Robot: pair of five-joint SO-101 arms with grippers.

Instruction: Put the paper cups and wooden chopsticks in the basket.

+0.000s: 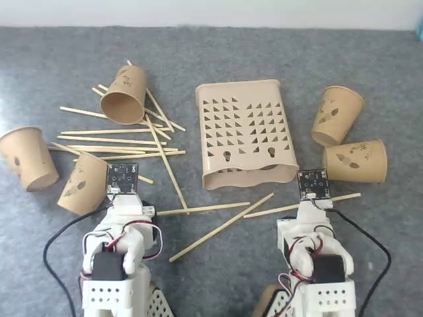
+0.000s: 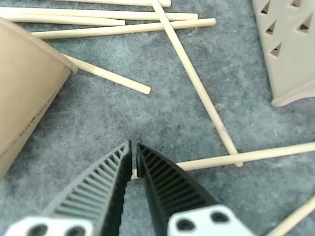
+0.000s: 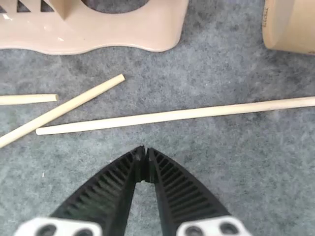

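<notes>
A beige basket [image 1: 244, 132] with triangular holes lies in the middle of the grey carpet. Several paper cups lie on their sides: three on the left [image 1: 125, 94] [image 1: 28, 158] [image 1: 84, 185] and two on the right [image 1: 336, 115] [image 1: 357, 161]. Wooden chopsticks [image 1: 119, 140] are scattered on the left and in front of the basket [image 1: 221, 228]. My left gripper [image 2: 133, 147] is shut and holds nothing; it hovers over one chopstick's end [image 2: 236, 157], beside a cup [image 2: 24, 98]. My right gripper [image 3: 146, 150] is shut and empty, just short of a long chopstick [image 3: 177, 115].
The left arm's base [image 1: 112, 271] and the right arm's base [image 1: 317, 271] stand at the near edge, with black cables trailing beside them. The basket's wavy rim [image 3: 98, 29] faces the right gripper. Chopsticks lie on the carpet between the two arms.
</notes>
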